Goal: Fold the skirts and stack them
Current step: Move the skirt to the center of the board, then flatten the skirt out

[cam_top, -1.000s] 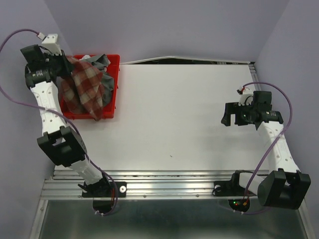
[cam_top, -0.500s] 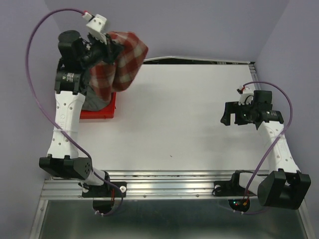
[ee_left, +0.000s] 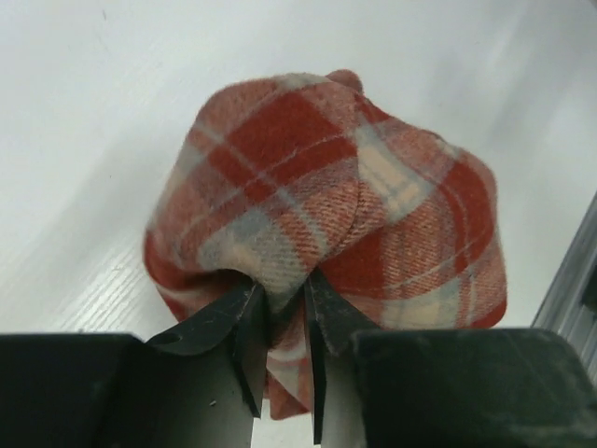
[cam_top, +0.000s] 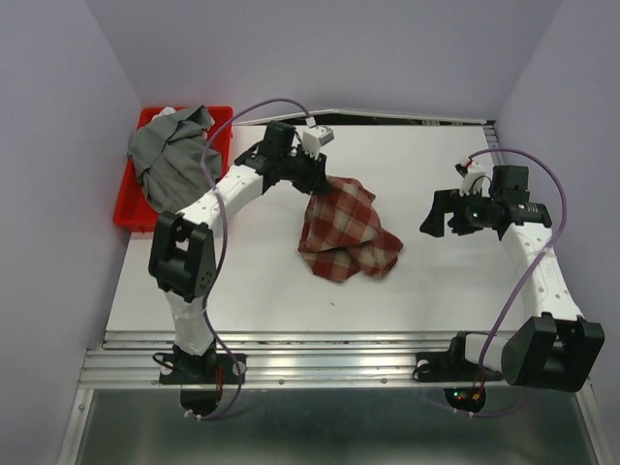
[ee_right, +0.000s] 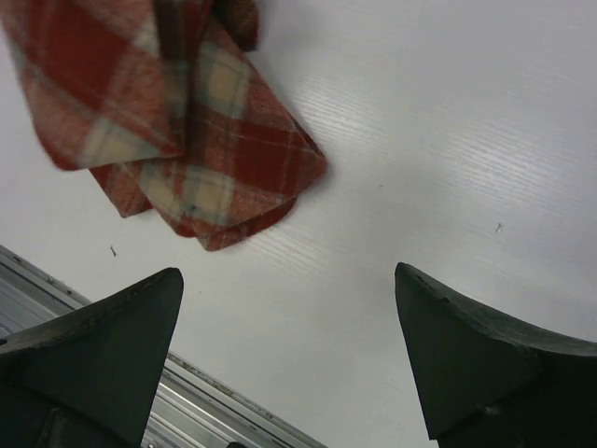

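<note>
Left gripper (cam_top: 316, 175) reaches over the table (cam_top: 455, 300) from the left, positioned toward the far side near the middle, its jaws clamped on a bunched fold of the plaid skirt (cam_top: 341, 231). The left wrist view confirms the hold: both fingers (ee_left: 244, 327) pinch a gather of red-and-cream cloth, and the rest of the garment bulges out beyond them. From the overhead view the skirt trails from the grip toward the near right, and its lower part lies crumpled on the table surface near the centre, not spread flat. The grey skirt (cam_top: 174, 160) sits heaped in the red tray (cam_top: 131, 211) at the far left corner, covering most of the tray's far and right portions, well apart from the plaid one. Right gripper (cam_top: 436, 215) is over the right side of the table, jaws set wide apart and holding nothing. In the right wrist view a corner of the plaid skirt shows at the upper left, beyond the fingers and not touching them.
</note>
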Motion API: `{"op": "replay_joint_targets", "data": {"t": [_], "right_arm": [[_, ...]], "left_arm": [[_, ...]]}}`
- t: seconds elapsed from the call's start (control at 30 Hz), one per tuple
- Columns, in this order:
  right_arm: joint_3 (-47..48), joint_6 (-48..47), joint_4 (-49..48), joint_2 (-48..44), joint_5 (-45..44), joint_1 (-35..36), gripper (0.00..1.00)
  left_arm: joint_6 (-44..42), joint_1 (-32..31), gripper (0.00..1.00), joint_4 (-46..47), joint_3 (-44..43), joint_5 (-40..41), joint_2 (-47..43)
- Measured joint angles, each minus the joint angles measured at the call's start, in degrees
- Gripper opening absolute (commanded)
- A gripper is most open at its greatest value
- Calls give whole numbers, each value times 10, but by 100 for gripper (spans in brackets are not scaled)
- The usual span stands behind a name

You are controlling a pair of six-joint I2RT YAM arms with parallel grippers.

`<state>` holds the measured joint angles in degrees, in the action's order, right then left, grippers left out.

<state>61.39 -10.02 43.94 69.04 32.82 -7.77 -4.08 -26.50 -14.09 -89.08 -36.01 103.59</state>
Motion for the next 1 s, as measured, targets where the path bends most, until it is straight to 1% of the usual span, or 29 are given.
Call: {"op": "replay_joint_targets", "data": {"t": [0.03,0.07,0.1,0.2,0.23,0.27,0.33,0.43,0.5,0.53,0.6,0.67,0.73,0.87,0.97,1.0], "right_arm": [[3,-5,5,3,5,0,100],[4,-9,8,5,9,0,100],[5,-15,9,7,14,0,100],[5,-33,16,7,28,0,99],[5,-38,17,7,32,0,99],[4,-43,17,7,35,0,99],[1,-52,15,7,35,0,99],[-20,-63,8,9,30,5,97],[-31,-66,9,16,27,8,96],[-36,-66,7,24,25,11,95],[-47,-59,-3,44,18,17,95],[-52,-47,-12,65,15,25,94],[-52,-33,-29,92,15,35,93],[-52,1,-74,145,15,61,89],[-45,21,-103,197,13,82,85],[-40,25,-113,222,11,92,82]], "left_arm": [[-8,1,47,-20,-19,2,33],[-18,3,58,-34,-34,5,59],[-29,7,67,-45,-43,10,79],[-56,23,68,-83,-44,17,83],[-63,28,79,-88,-44,18,77],[-71,31,96,-91,-43,19,70],[-96,42,97,-83,-22,28,31],[-141,44,97,-86,53,42,-74],[-166,34,96,-89,84,52,-124],[-183,17,96,-89,103,63,-156],[-204,-17,96,-76,134,89,-183],[-214,-49,96,-66,162,111,-190],[-218,-80,96,-54,193,129,-178],[-216,-105,96,-33,231,178,-142],[-212,-114,95,-12,235,215,-116],[-210,-117,95,-2,235,227,-106]]}}
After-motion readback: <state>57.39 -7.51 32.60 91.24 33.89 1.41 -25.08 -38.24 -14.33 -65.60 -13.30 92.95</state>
